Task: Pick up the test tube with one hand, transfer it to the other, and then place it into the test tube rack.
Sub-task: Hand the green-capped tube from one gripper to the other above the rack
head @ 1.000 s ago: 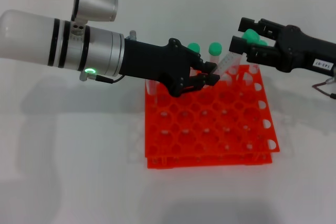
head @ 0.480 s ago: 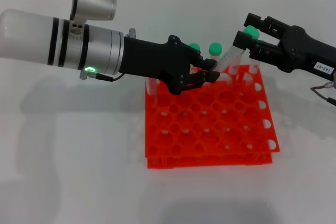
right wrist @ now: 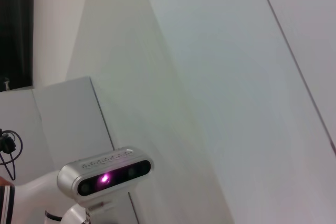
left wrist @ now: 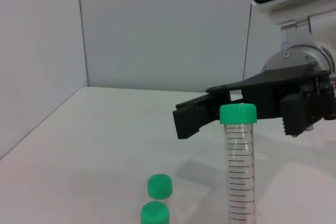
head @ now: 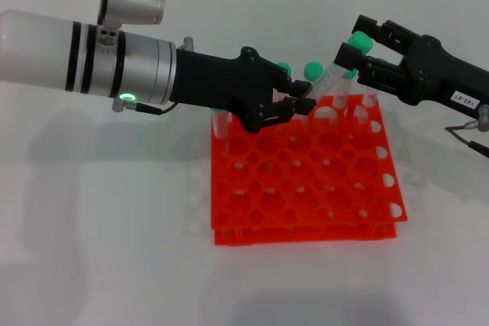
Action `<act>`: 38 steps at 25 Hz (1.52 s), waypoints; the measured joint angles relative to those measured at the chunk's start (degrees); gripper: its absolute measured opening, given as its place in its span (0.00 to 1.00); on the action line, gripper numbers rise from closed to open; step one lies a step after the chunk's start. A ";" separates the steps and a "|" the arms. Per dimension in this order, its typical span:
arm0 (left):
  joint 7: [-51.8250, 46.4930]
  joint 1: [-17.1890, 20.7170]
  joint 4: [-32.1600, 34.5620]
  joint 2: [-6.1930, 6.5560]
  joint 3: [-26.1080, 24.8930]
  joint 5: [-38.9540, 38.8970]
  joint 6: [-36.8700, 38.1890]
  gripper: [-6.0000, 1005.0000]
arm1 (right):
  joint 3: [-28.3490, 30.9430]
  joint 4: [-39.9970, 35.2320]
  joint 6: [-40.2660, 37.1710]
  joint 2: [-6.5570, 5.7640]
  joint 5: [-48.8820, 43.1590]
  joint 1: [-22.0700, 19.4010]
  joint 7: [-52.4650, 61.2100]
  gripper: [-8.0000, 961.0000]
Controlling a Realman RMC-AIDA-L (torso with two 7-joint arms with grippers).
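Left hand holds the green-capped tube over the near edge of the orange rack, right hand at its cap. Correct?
Not the near edge. In the head view the left hand holds the test tube by its lower end over the far edge of the rack. The rest stands: the right hand is at the green cap, its jaws open around it.

White table [head: 99, 211], orange-red test tube rack [head: 306, 188] resting on it

Orange-red test tube rack [head: 306, 181] on a white desk [head: 99, 211]. Clear test tube [left wrist: 239, 177] with dark graduation lines and a green cap. Black left tool [head: 294, 106] on a white arm banded in black, green light lit. Black right tool [head: 353, 55] bearing a white number label.
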 joint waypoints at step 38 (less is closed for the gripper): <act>-0.09 0.53 0.37 -0.27 0.00 -0.18 -0.64 0.24 | -2.07 4.30 0.55 0.00 4.23 0.82 -5.71 0.74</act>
